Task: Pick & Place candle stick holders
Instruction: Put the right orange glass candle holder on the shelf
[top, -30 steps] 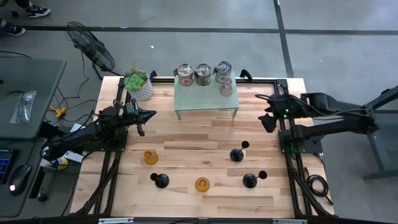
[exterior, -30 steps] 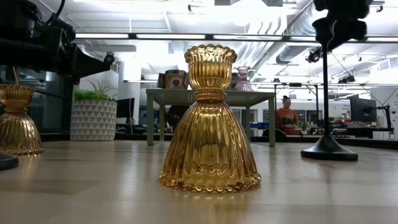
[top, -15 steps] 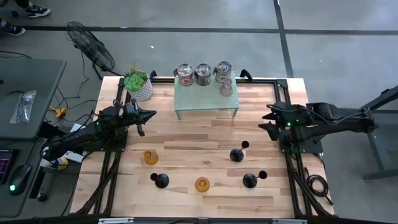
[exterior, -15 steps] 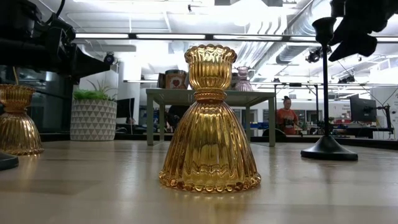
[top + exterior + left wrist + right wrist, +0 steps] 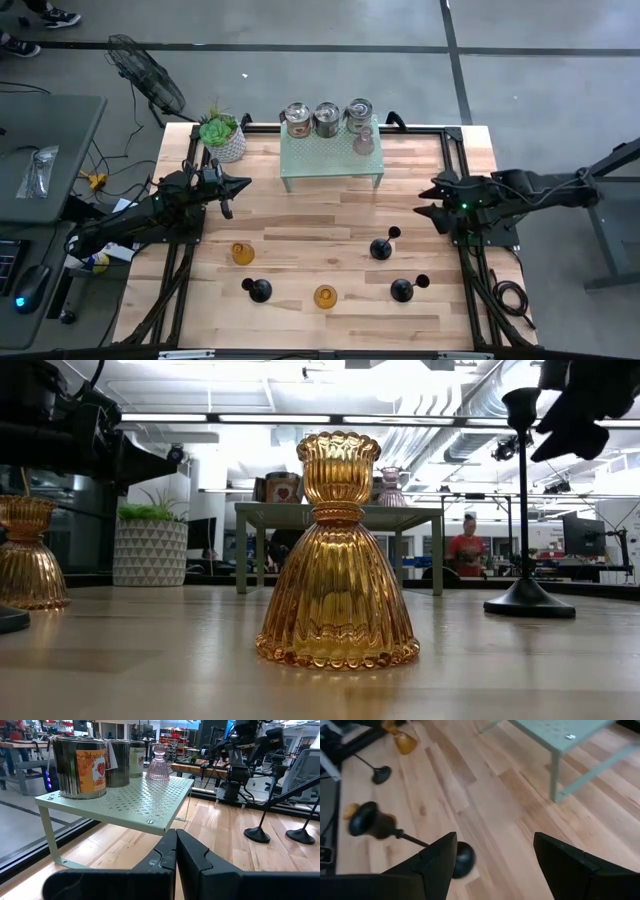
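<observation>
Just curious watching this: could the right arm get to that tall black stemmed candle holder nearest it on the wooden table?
Probably yes. The right tool is open and empty, and bare tabletop separates it from the black stemmed candle holder.

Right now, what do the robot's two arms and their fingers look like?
Both arms are dark, nearly black, jointed segments on black bases at the table's sides. The left gripper ends in two matte black, wedge-shaped fingers tapering to a point. The right gripper has matching angular black fingers, and a small green light glows near its wrist.
</observation>
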